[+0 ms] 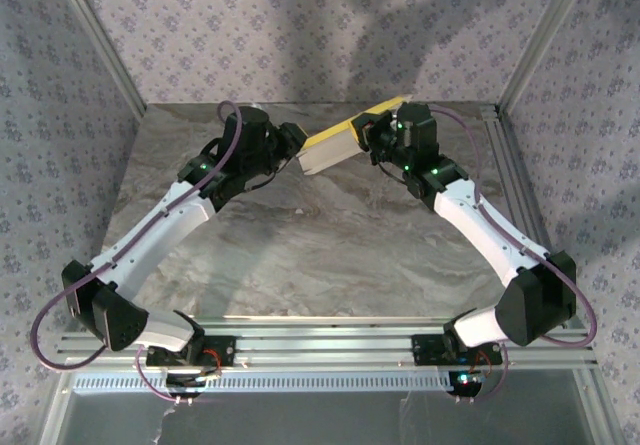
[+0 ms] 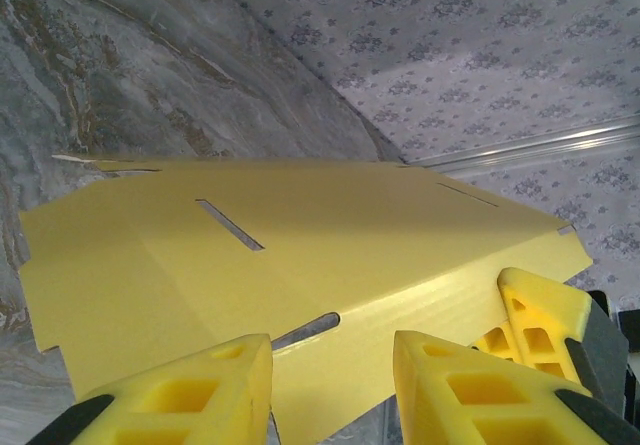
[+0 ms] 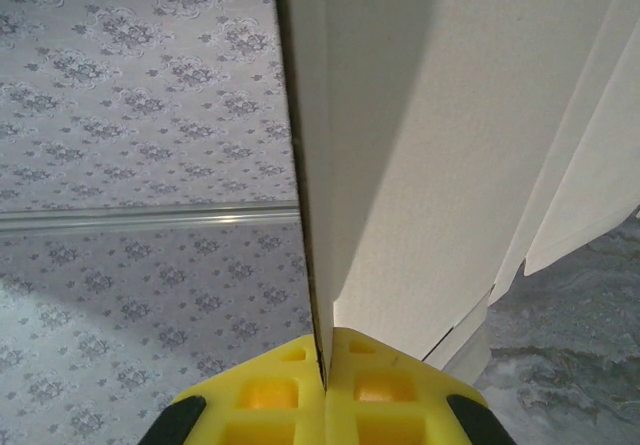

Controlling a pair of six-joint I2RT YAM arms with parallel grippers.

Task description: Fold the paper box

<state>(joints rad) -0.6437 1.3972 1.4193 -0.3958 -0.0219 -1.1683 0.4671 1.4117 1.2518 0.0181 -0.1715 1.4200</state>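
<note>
The paper box (image 1: 345, 137) is held above the table at the back middle, yellow face up, with a paler end toward the left arm. My right gripper (image 1: 378, 133) is shut on its front edge. In the right wrist view the box's white face (image 3: 450, 165) rises from the closed right gripper (image 3: 323, 365), the card's edge pinched between the pads. My left gripper (image 1: 288, 143) is at the box's left end. In the left wrist view the yellow slotted panel (image 2: 300, 255) spreads ahead, and the left gripper (image 2: 330, 365) is open with the box's lower corner in the gap between its fingers.
The marbled table (image 1: 300, 235) lies below both arms. Aluminium frame posts (image 1: 530, 45) and patterned cloth walls close in the back and sides. In the left wrist view the right gripper's yellow fingers (image 2: 540, 315) sit just past the box's edge.
</note>
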